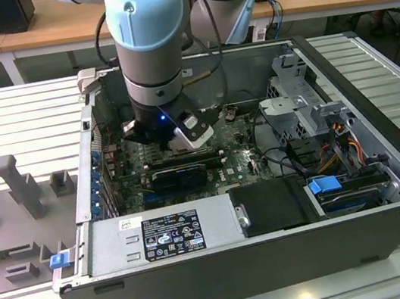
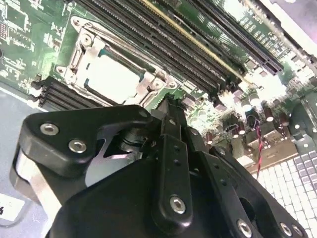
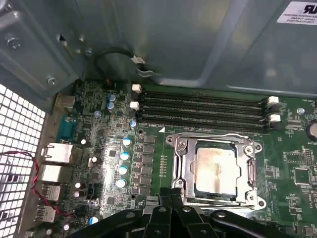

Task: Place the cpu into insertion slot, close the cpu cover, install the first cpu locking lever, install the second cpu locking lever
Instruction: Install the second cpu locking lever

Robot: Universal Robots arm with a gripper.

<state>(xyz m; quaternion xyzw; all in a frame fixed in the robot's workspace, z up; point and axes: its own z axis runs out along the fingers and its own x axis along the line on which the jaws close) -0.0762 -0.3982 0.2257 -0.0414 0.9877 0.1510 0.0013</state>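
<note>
Cpu [image 3: 214, 168] seated in insertion slot [image 3: 184, 174], cpu cover [image 3: 250, 171] down over it. Gripper [image 3: 171, 194] hovers just beside socket's edge, jaws pinched together, grasping nothing. Judgement: lever-locking step in hand; calls for precise hooking of thin lever near memory slots [image 3: 203, 106].

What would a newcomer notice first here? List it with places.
The pale blue robot arm plunging into the open computer case dominates the exterior view. In both wrist views, the cpu sits in the insertion slot with the cpu cover framing it, beside the long black memory slots; the black claw hangs just at the socket's edge.
</note>
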